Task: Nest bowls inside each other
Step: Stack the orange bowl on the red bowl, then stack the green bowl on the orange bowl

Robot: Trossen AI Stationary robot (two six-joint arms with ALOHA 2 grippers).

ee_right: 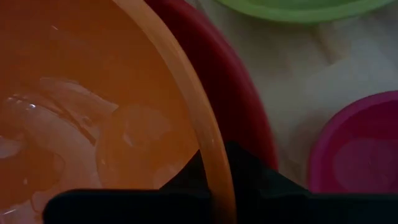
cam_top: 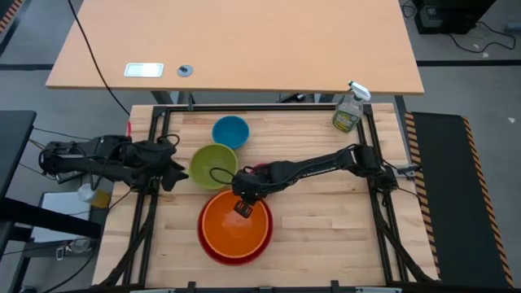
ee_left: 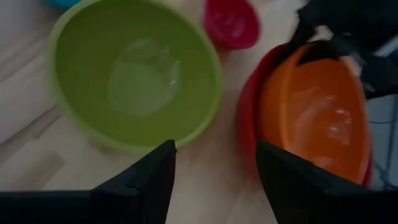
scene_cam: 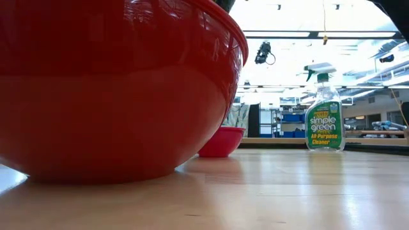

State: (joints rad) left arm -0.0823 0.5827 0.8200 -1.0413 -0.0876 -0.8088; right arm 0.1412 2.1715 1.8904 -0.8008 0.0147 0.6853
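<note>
high view: wood table (cam_top: 326, 212); right gripper (cam_top: 243, 207) pinching orange bowl (cam_top: 236, 232) rim; left gripper (cam_top: 177, 172) open.

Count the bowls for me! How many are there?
5: red bowl with orange bowl inside it, lime green bowl beside them, blue bowl behind, magenta bowl mostly under the right arm.

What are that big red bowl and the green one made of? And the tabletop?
Red bowl: likely plastic, glossy; it mirrors the ceiling lights. Lime green bowl: probably plastic too, smooth, with a soft sheen in its bottom. Tabletop: looks like pale wood, with visible plank lines and a light satin finish.
</note>
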